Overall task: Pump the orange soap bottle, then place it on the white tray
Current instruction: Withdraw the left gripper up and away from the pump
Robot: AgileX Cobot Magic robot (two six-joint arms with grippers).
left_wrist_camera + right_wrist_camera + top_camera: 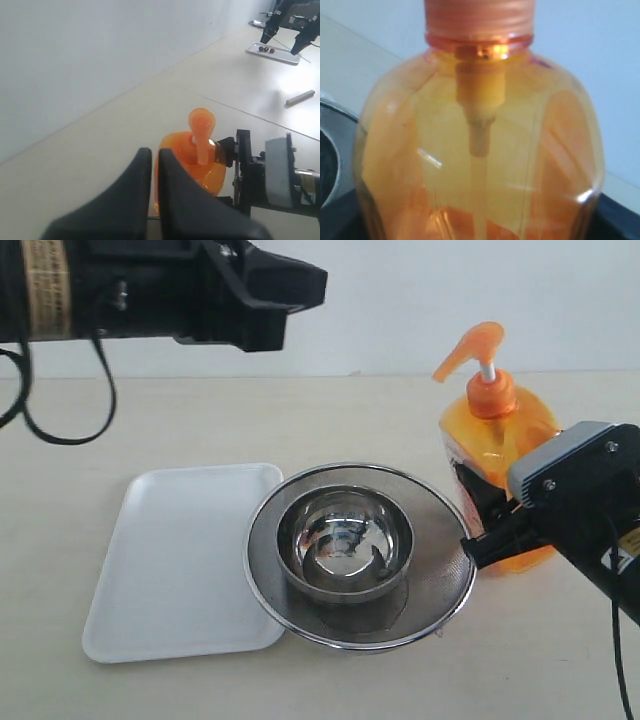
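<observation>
The bench (330,430) carries the white tray (180,560) on the left and the strainer (432,532) in the middle; the orange soap bottle (495,455) stands tilted at the right, top leaning left, spout aimed trayward; the right claw (470,515) pinches its lower body; the left claw (154,152), fingers pressed together, hangs high; I'd draw it away and set the bottle straight with the right.
</observation>
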